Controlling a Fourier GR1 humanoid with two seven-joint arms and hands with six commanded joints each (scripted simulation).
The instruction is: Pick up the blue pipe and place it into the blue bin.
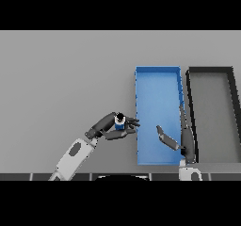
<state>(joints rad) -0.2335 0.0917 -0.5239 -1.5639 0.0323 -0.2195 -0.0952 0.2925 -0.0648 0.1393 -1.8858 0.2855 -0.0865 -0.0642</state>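
The right hand is hanging with fingers loosely spread over the blue bin, the left hand is curling around the blue pipe just beside the bin's left wall — and farther right, close by, a black bin is sitting.

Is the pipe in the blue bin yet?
Not yet. The pipe is held in the left hand, just left of the bin.

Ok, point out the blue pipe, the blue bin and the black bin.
blue pipe (119,123): head view, on its blue body, in the left hand.
blue bin (157,98): head view, on its bare floor.
black bin (214,112): head view, on its grey floor.
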